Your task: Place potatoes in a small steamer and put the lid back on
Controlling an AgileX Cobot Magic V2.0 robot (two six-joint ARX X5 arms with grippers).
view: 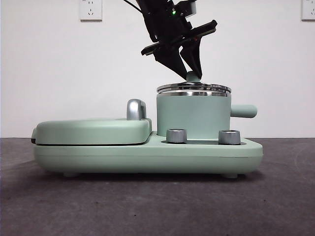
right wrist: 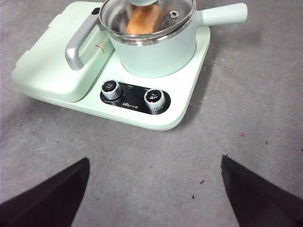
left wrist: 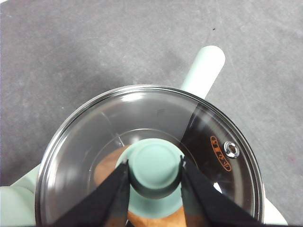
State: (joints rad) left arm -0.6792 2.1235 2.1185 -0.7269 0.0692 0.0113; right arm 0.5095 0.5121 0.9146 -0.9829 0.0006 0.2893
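Left gripper [left wrist: 155, 176] pinching lid [left wrist: 94, 142] knob, frame centre; lid on steamer [view: 193, 115], potato [right wrist: 144, 20] inside. Right gripper [right wrist: 154, 189] spread wide.

Lab-like test setup: bare white wall [view: 49, 73], wall sockets [view: 90, 10], grey tabletop [view: 147, 206].

We see a plain white wall [view: 59, 73] behind the table, evenly lit, without shadows of note. Two white sockets are set high on it: one [view: 90, 9] left of centre, the other [view: 308, 9] cut by the right edge. The table [view: 157, 206] is covered in a dark grey, felt-like mat, mottled in texture. From above, the mat [right wrist: 246, 118] shows small dark specks and a faint pinkish spot.
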